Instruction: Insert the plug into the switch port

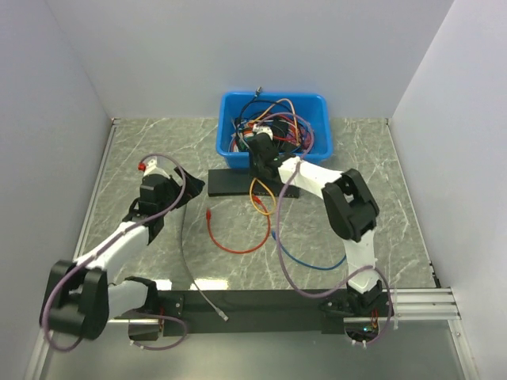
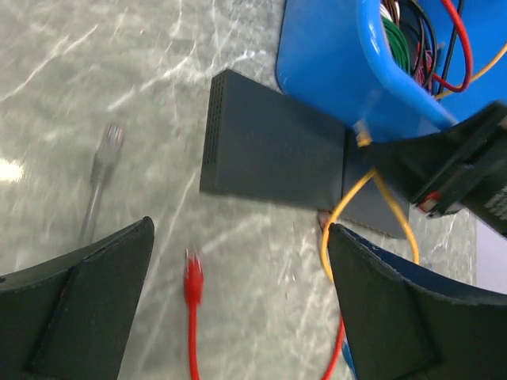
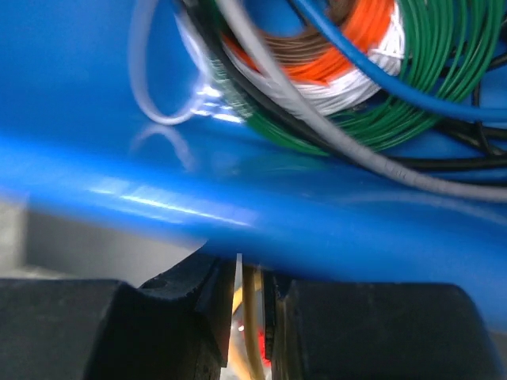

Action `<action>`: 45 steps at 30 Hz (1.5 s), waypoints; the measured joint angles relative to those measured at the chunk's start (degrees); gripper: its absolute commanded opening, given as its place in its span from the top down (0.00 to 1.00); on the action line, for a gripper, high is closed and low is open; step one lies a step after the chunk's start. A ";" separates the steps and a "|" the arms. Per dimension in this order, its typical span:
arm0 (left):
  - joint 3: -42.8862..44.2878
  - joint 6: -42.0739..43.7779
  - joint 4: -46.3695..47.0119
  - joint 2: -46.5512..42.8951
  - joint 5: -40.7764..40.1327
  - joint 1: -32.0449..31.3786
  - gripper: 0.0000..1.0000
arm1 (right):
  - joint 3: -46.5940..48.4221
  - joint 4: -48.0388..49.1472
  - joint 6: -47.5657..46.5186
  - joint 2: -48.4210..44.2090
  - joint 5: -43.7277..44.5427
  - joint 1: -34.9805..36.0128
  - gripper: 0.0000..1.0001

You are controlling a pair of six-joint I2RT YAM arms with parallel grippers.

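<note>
In blue bin [image 3: 158,214]: tangled green, orange, white, grey and blue cable coils. Right gripper [image 3: 249,297] right at bin's front rim, fingers nearly together with yellow cable [image 3: 252,317] in the gap; grip unclear. Left gripper [image 2: 239,227] spread wide, holding nothing. Beyond its fingertips, black switch [image 2: 277,150] against bin; red plug [image 2: 192,283] between fingers, grey cable leftward. Blue cable [image 1: 305,263] back behind right fingers; plug hidden.

top view high above the table [image 1: 396,182]; wrist views low, close; blue bin [image 1: 313,152] in all three
</note>
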 measured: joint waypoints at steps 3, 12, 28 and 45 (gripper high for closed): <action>0.26 1.33 6.16 6.32 3.43 2.16 0.06 | 4.22 -4.57 0.00 4.55 -0.09 -0.63 1.00; 7.96 2.38 17.68 28.15 11.56 5.31 0.11 | 15.15 -13.79 0.07 10.43 2.08 0.04 1.00; 14.19 -0.22 28.61 42.23 20.94 5.77 0.17 | 17.79 -17.35 4.13 11.34 -9.66 -0.52 1.00; -1.77 -2.38 29.31 27.15 17.73 -2.25 0.18 | 3.96 2.23 10.51 7.98 -23.50 4.35 1.00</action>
